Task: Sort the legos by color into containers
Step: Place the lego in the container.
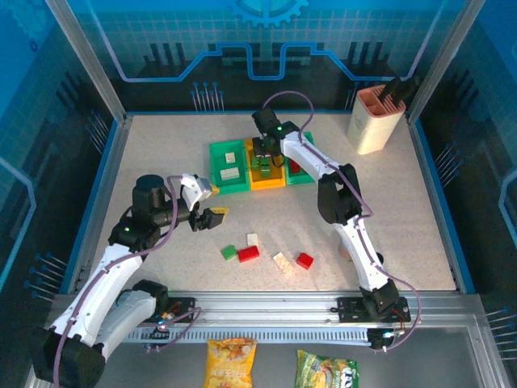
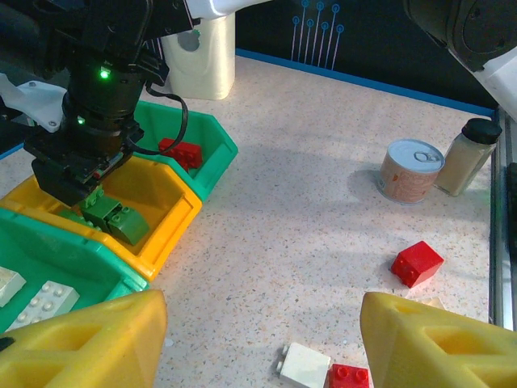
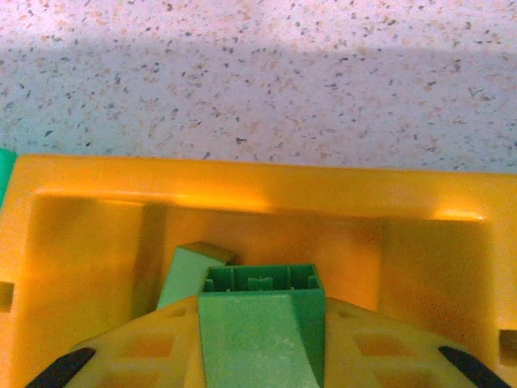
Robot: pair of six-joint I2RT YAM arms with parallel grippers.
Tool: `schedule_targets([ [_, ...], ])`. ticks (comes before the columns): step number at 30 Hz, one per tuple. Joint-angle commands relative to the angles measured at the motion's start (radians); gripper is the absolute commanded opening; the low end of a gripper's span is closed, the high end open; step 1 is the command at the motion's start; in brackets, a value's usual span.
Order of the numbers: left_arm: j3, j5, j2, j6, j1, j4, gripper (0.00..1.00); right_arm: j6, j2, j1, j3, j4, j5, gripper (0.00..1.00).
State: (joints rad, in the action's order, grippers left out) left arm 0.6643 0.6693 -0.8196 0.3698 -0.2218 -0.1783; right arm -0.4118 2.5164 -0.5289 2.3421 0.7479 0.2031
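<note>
A green brick (image 3: 260,323) sits pinched between the fingers of the right tool (image 2: 81,187), low inside the yellow-orange bin (image 3: 242,190). A second green brick (image 3: 184,271) lies just beside it. The left wrist view adds cream bricks (image 2: 48,299) in the near green bin (image 2: 73,255) and a red brick (image 2: 182,152) in the far green bin (image 2: 222,149). From above, the right arm partly hides the middle bin's contents. The left tool (image 1: 208,218) hangs open and empty near loose bricks (image 1: 248,254) on the bench (image 1: 161,145). A can (image 2: 410,170) stands apart.
</note>
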Motion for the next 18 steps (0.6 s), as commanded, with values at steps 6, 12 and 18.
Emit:
schedule_targets([
  [6,-0.002,0.004,0.004,0.023,-0.011,-0.011,0.66,-0.015,0.013,0.012,0.056,0.033,0.015,0.45],
  [12,-0.001,0.001,0.004,0.021,-0.011,-0.011,0.66,-0.001,-0.044,0.008,0.039,0.033,0.031,0.48],
  [18,0.004,-0.017,0.003,0.005,-0.011,-0.010,0.66,0.011,-0.102,0.000,0.004,0.037,0.024,0.47],
])
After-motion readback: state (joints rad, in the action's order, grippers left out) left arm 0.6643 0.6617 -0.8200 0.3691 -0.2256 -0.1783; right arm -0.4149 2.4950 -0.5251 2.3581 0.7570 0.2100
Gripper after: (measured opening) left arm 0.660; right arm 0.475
